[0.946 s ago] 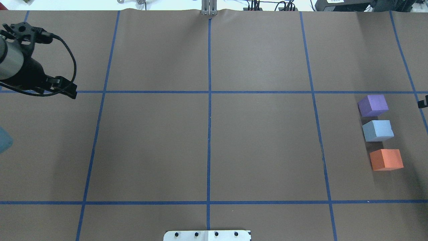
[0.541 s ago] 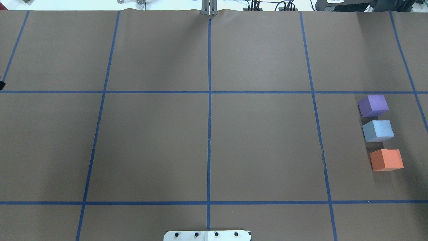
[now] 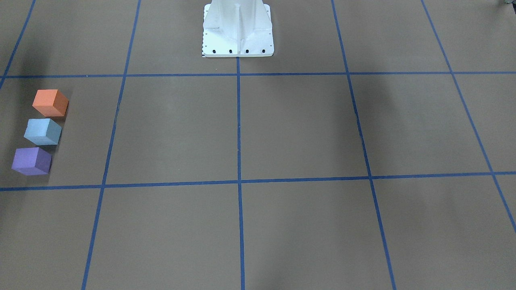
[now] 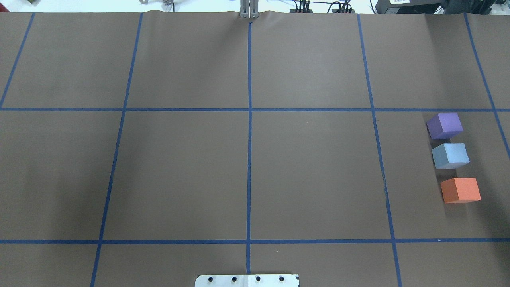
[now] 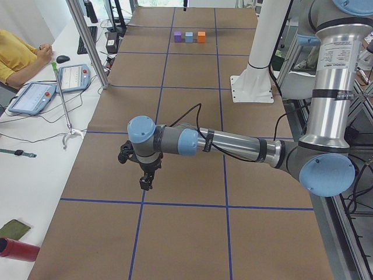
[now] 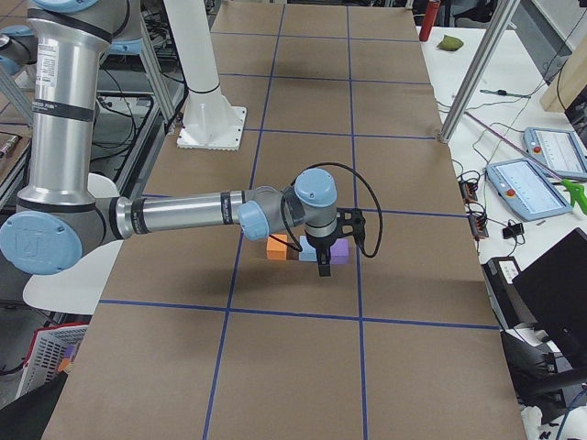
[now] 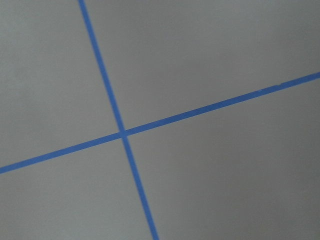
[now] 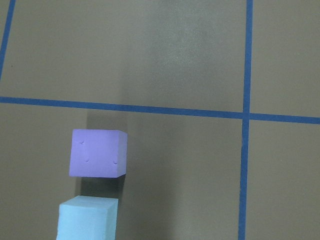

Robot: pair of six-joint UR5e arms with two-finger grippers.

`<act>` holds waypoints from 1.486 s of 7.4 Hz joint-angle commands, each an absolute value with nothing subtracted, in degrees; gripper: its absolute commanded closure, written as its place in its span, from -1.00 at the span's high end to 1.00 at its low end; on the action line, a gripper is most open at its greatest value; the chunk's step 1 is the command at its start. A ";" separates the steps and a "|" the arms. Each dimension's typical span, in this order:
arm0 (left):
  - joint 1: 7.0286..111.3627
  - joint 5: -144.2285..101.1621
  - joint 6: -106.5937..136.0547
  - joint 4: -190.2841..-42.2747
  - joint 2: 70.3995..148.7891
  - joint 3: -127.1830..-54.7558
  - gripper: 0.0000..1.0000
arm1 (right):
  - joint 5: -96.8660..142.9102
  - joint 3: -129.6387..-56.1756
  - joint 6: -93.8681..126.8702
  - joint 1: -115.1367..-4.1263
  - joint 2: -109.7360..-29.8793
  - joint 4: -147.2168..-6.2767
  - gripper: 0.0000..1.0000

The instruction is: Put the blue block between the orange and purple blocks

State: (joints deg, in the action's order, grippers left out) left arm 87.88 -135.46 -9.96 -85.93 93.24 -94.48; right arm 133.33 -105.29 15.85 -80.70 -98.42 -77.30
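At the left end of the table [image 4: 179,175], the left gripper [image 5: 144,182] is hanging above the surface, well apart from every block; I cannot tell whether its jaws are released or clenched. At the right end, the blue block [image 4: 450,155] is resting between the purple block [image 4: 445,125] and the orange block [image 4: 460,190], the 3 making 1 row, so the placement is looking finished. The right gripper [image 6: 322,268] is hovering near the purple end, apart from the blue block; I cannot tell how its jaws stand.

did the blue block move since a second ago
No. The blue block keeps its spot between the purple block and orange block, right of the tape line.
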 commanded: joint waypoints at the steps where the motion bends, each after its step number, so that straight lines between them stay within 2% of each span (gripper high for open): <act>1: 88.86 -136.32 -10.37 -86.04 91.07 -93.60 1.00 | 133.33 -105.73 9.52 -81.82 -96.08 -84.43 1.00; 4: 89.21 -136.14 -9.67 -90.42 88.17 -94.13 1.00 | 132.90 -105.91 9.40 -81.91 -95.89 -85.08 1.00; 11: 89.12 -136.06 -5.10 -90.09 88.95 -94.05 1.00 | 132.63 -105.73 9.67 -81.83 -95.54 -84.99 1.00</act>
